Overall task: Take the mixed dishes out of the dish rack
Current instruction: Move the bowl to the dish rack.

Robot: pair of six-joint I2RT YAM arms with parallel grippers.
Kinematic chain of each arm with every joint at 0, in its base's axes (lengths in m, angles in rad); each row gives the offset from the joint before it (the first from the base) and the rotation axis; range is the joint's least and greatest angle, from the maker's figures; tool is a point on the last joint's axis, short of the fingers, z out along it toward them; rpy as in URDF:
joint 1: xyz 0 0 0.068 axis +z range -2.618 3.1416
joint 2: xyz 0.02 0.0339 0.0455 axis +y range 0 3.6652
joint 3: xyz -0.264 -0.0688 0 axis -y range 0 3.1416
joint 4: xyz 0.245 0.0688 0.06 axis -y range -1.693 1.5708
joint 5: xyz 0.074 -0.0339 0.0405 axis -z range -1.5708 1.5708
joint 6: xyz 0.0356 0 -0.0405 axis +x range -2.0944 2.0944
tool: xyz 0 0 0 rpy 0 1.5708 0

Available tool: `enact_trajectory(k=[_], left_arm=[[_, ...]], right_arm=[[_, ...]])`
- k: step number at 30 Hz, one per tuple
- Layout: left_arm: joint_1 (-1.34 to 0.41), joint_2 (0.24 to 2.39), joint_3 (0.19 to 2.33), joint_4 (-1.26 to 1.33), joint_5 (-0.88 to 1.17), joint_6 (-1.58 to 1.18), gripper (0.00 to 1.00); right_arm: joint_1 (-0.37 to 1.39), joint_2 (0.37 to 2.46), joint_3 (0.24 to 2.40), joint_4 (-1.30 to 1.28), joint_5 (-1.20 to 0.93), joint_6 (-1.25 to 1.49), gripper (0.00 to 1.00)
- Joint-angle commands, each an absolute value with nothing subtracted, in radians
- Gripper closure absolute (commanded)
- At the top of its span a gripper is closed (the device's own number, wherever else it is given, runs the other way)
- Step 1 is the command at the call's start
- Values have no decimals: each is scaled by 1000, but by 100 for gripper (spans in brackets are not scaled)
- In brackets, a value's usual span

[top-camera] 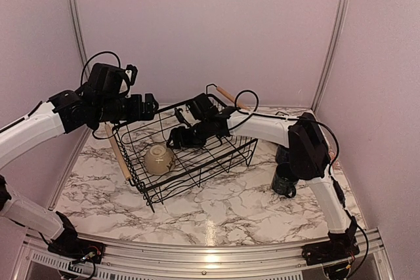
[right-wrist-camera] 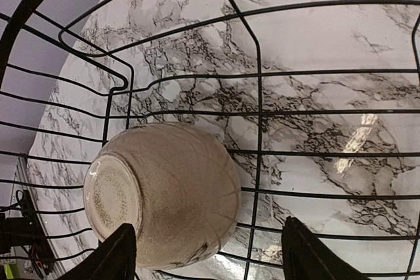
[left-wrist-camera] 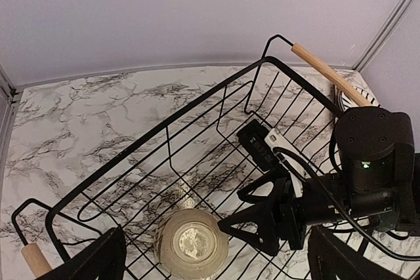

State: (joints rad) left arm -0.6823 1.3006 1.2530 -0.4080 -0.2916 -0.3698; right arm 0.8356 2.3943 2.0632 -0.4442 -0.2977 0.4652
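The dish rack [top-camera: 216,155] is a black wire basket with wooden handles, standing in the middle of the marble table. One cream bowl [top-camera: 159,159] lies upside down in its near left corner, also seen in the left wrist view [left-wrist-camera: 191,244] and the right wrist view [right-wrist-camera: 164,195]. My right gripper [top-camera: 176,138] reaches into the rack just right of the bowl. It is open [right-wrist-camera: 210,257], and the bowl's side lies between its fingers, close to the left finger [right-wrist-camera: 118,254]. My left gripper [top-camera: 149,106] hovers open above the rack's back left rim, nothing between its fingers [left-wrist-camera: 98,260].
A dark mug [top-camera: 285,180] stands on the table right of the rack, under the right arm. A striped plate's edge [left-wrist-camera: 340,100] shows behind the rack's far wooden handle [left-wrist-camera: 325,70]. The near handle [top-camera: 119,154] lies at the left. Walls close off the back and both sides.
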Motion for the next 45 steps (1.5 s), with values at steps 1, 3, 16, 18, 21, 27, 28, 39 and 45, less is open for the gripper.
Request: enact_trajectory(k=[1,3,16,18,21,27,28,39,45], left_arm=[[-672,1405,1369,-527,-198,-415,1],[-669,1454,1412,-558,-173,-428,1],[-588,1642,1526,-771,-66,-401,20],[-586,1681,1542,-830,-98,-358,25],[-585,1752,1558,-893,-143,-307,32],[-569,1815,1548,-872,-99,-288,24],[-566,1819,1539,-859,-87,-286,25],[-558,1867,1472,-780,17,-299,28],[-559,1860,1421,-707,121,-322,34]], right_arm=[[816,2300,2045,-410,-274,432,26],[813,2285,2036,-411,-273,415,24],[757,2106,1802,-277,-398,489,21],[758,2133,1826,-280,-427,512,24],[766,2175,1873,-313,-430,526,25],[803,2229,1942,-373,-377,504,24],[811,2242,1958,-396,-353,499,24],[824,2244,1947,-402,-308,512,26],[821,2254,1953,-401,-306,522,26]])
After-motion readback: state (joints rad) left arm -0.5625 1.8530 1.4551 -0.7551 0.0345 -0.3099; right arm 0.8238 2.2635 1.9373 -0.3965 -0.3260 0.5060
